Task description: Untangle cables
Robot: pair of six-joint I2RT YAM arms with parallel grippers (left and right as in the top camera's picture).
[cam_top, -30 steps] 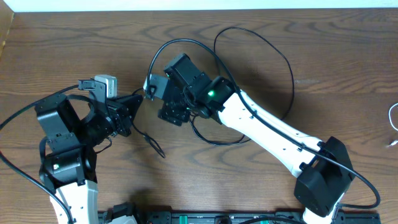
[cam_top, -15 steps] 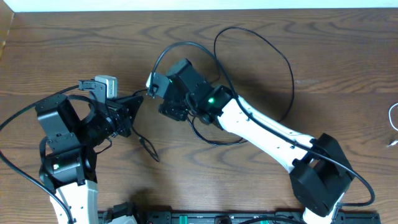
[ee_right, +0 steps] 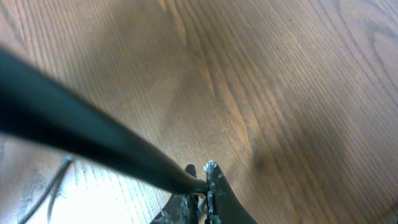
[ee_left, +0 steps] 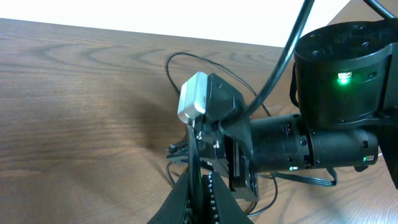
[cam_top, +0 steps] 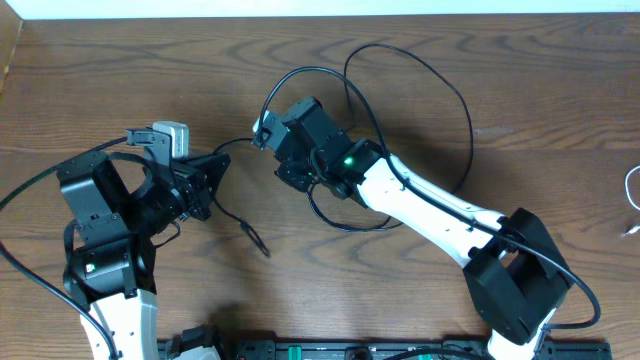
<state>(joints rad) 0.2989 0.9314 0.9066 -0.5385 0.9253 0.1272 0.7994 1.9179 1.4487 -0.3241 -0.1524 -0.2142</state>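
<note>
A black cable (cam_top: 468, 120) makes a large loop behind the right arm, and another stretch of it runs between the two grippers. My left gripper (cam_top: 218, 162) is shut on that cable (ee_left: 198, 155), which rises from between its fingers toward the right arm's wrist. My right gripper (cam_top: 284, 172) is shut on the same black cable (ee_right: 112, 146), which leaves its tips (ee_right: 204, 183) toward the upper left. A loose strand with a small plug end (cam_top: 256, 240) hangs in the air from the left gripper. A white cable (cam_top: 632, 195) shows at the far right edge.
The wooden table (cam_top: 120, 80) runs to a pale edge at the back. The two arms stand close together at centre left. A black rail (cam_top: 350, 350) lines the front edge, and the right arm's base (cam_top: 515, 290) sits at the lower right.
The right gripper has closed on the black cable and shifted right and slightly back. The strand between the grippers has drawn straighter. The left arm has stayed put.
</note>
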